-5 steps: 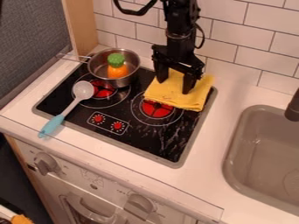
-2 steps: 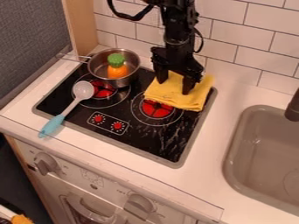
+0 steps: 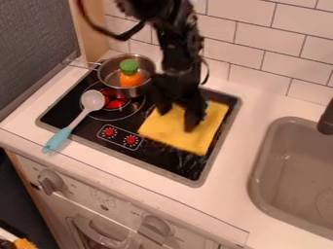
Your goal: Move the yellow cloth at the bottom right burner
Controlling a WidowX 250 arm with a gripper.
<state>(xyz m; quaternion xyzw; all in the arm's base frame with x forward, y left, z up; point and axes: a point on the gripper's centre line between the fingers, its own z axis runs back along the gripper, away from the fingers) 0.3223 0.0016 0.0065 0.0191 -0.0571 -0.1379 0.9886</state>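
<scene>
Sliding step, still under way: gripper (image 3: 177,119) jaws spread on yellow cloth (image 3: 185,132), cloth flat over right side of stovetop (image 3: 155,155) (burner presumably underneath); next, keep dragging it toward the front edge.

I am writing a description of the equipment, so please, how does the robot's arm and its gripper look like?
The arm is black, with bulky, angular segments. A thick black cable loops beside it, and a thinner one bows out opposite. The gripper is black too, with two thick fingers.
</scene>
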